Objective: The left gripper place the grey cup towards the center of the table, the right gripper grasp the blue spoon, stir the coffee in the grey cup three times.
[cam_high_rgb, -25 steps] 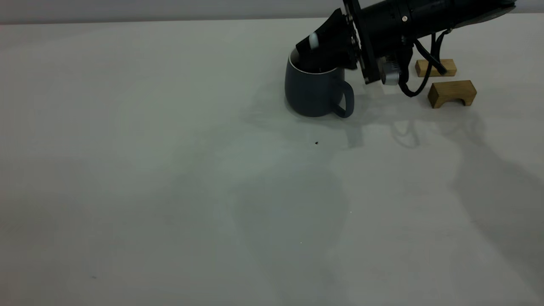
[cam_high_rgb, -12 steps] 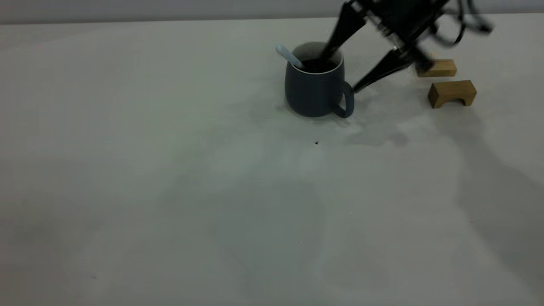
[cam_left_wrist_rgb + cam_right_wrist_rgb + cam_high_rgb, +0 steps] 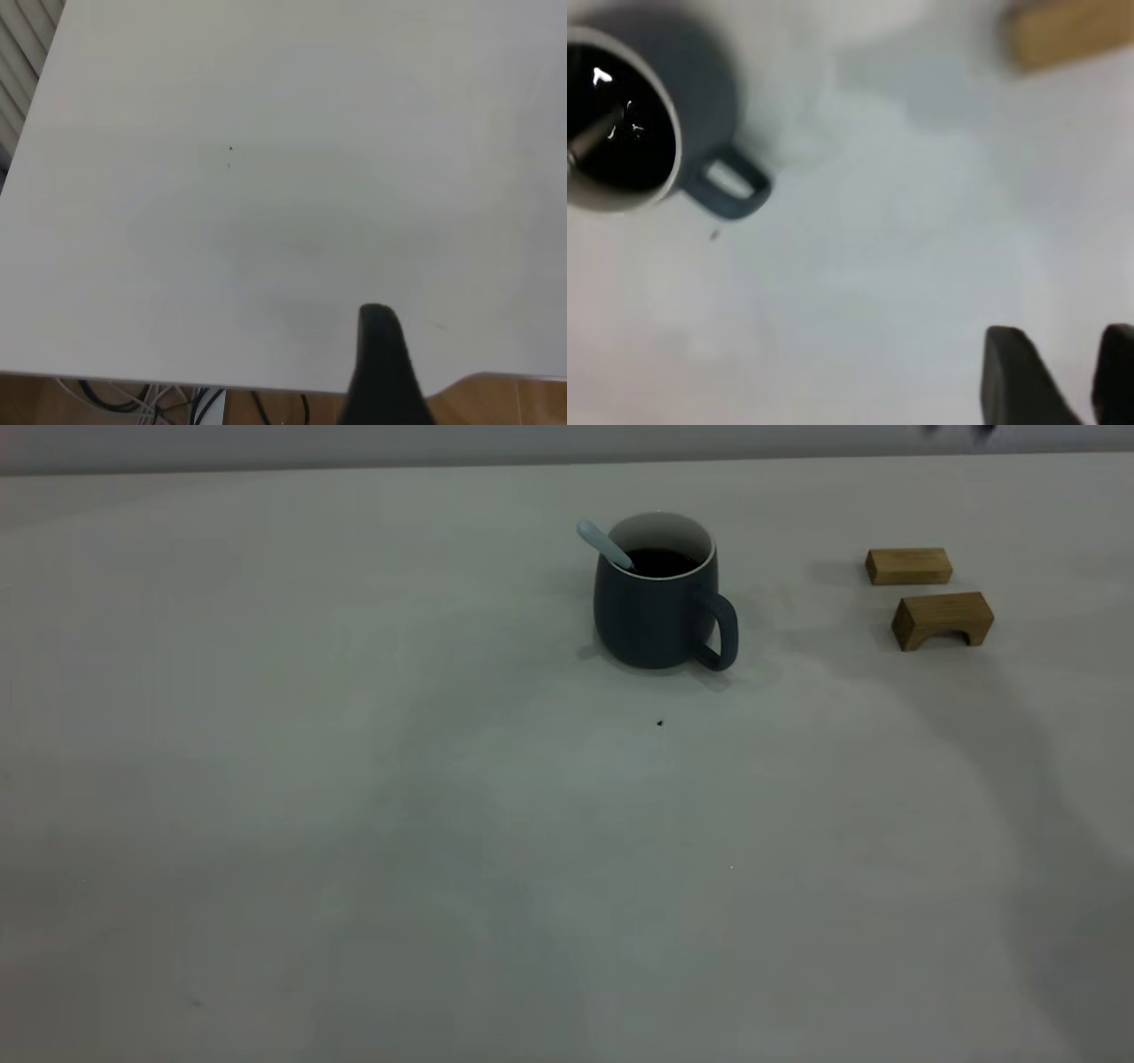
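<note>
Above the grey cup (image 3: 656,615) right gripper (image 3: 1072,376) gone, fingers slightly parted, blue spoon (image 3: 604,544) left inside

spoon (image 3: 605,544) in cup (image 3: 656,615) on table (image 3: 354,779), handle leaning left, two blocks (image 3: 941,619) to its right

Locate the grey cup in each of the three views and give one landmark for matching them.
Exterior view: the grey cup stands at upper centre, handle toward the wooden blocks.
Left wrist view: not in it; only bare table shows.
Right wrist view: the cup is at the upper left corner, seen from above.
Shared landmark: the blue spoon leaning in the coffee.
</note>
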{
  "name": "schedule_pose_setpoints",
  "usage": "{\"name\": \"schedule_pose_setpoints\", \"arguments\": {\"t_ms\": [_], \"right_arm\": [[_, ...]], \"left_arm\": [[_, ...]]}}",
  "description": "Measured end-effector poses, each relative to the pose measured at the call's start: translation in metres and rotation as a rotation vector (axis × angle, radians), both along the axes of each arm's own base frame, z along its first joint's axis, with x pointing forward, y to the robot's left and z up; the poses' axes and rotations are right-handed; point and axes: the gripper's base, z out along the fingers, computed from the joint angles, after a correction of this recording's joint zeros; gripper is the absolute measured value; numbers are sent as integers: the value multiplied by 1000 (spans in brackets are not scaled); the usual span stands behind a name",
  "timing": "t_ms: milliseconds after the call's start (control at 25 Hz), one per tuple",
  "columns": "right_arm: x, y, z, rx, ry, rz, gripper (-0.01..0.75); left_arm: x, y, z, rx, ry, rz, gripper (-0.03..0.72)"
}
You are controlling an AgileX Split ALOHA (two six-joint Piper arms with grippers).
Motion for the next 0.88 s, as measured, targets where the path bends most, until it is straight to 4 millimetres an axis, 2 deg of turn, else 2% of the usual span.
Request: {"name": "schedule_pose_setpoints", "arguments": {"t_ms": [120,200,320,400,480,600,720,880], "right_arm": [[-19,-11,62,-72,-148,16,170],[-39,-17,105,-100,-252,26,149],[-79,-22,147,-124,-346,107,143],[-104,-23,162,-126,-376,180,143],[-127,-24,171,-108,-396,217,143],[-154,-26,173,-86,-398,235,143],[-184,-30,163,-85,-373,259,146],[-223,-36,140,-86,-320,263,151]], "left_arm": [[0,0,0,0,0,0,585],[0,0,0,0,0,0,585],[0,0,0,0,0,0,585],[0,0,0,0,0,0,585],[0,0,0,0,0,0,585],[0,0,0,0,0,0,585],[0,0,0,0,0,0,585],[0,0,0,-1,0,-1,585]]}}
